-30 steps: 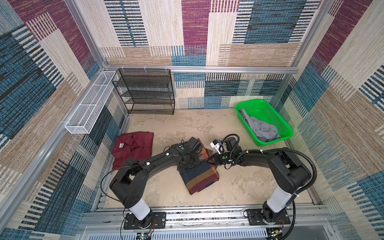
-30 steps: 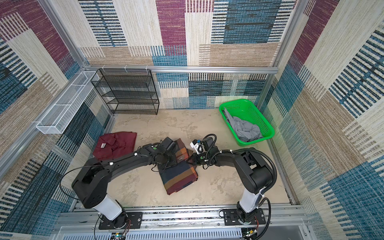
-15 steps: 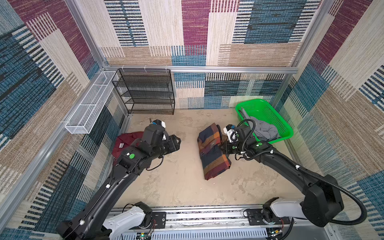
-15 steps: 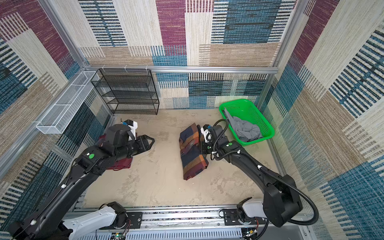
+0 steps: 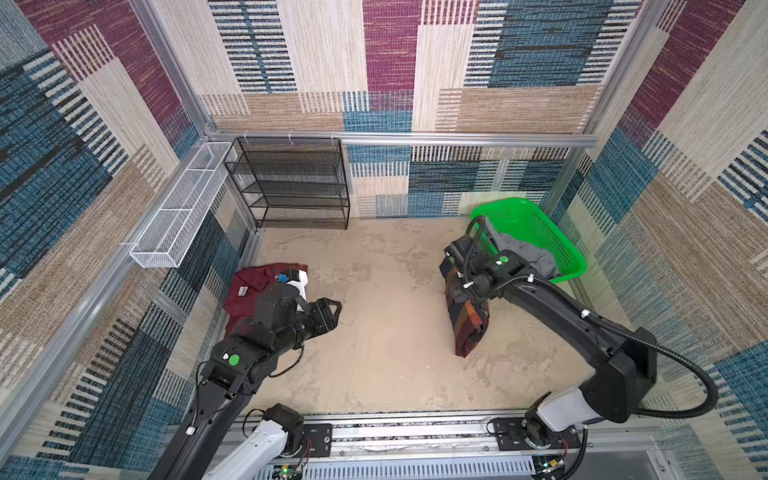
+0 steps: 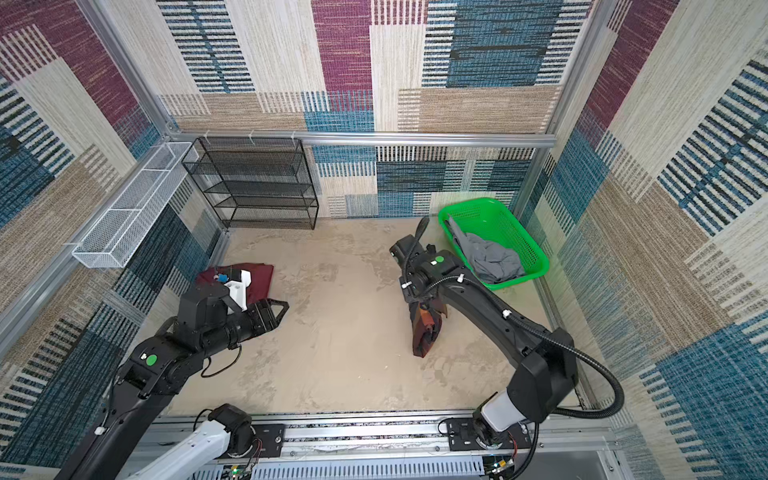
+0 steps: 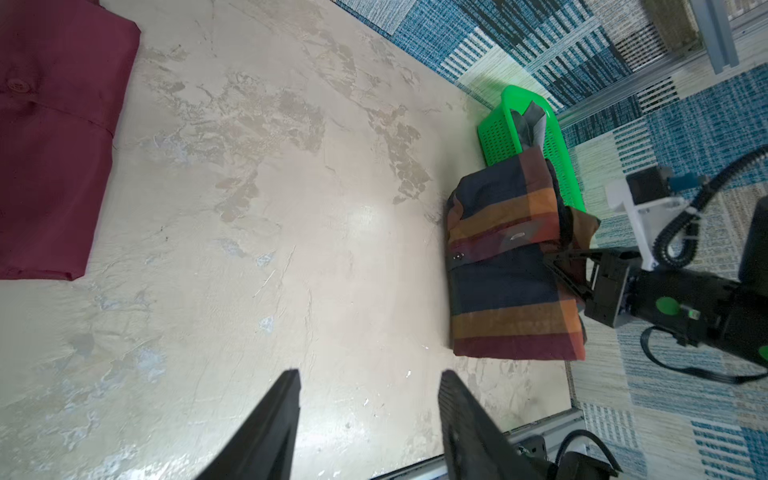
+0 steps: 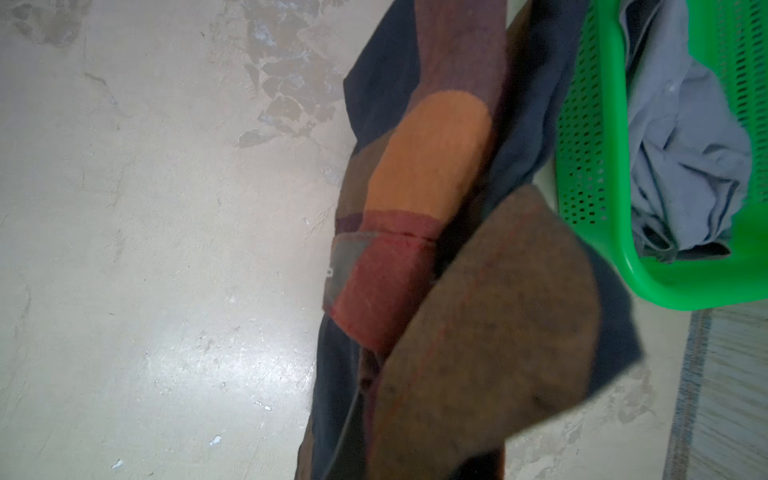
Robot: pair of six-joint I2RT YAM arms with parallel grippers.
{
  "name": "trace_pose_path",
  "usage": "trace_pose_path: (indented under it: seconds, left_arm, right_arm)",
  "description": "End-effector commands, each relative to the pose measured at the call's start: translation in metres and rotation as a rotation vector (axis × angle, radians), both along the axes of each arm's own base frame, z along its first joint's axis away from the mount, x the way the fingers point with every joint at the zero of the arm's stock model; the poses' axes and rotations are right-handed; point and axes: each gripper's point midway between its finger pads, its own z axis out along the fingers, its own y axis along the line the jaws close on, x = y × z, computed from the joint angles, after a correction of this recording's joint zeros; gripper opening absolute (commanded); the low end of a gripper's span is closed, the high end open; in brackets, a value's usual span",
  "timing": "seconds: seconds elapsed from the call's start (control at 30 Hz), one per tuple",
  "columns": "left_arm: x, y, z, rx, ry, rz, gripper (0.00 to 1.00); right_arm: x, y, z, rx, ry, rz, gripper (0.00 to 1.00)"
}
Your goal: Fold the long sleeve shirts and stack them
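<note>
The right gripper was closed tight on the upper edge of the folded plaid shirt. The shirt hung from that pinch just beside the green basket, and its lower end seemed to reach the table. On its front a button and a dark snap showed along the placket, with no writing.

The left gripper hovered above bare table with its jaws partly apart and nothing between them.

The maroon shirt lay folded flat at the table's left edge, partly behind the left arm. A small pale label sat near its collar, too small to read.

The grey shirt lay crumpled inside the basket.

A black rack stood against the back wall, with a white wire tray on the left wall.
</note>
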Motion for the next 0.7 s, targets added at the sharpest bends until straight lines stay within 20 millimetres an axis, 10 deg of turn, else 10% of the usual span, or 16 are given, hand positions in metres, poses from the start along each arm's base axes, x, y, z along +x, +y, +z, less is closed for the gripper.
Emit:
trace_pose_path:
  seconds: [0.0, 0.47, 0.67]
  left_arm:
    - [-0.003, -0.004, -0.001, -0.033, -0.032, -0.028, 0.57]
    - [-0.057, 0.036, -0.037, -0.024, -0.042, 0.063, 0.57]
    - [-0.069, 0.043, -0.051, -0.034, -0.009, 0.087, 0.56]
  right_arm:
    - [0.002, 0.004, -0.009, -0.183, 0.02, -0.002, 0.0]
    - [-0.027, 0.203, -0.108, -0.267, 0.139, 0.316, 0.0]
    - [-0.051, 0.254, -0.145, -0.208, 0.197, 0.398, 0.25]
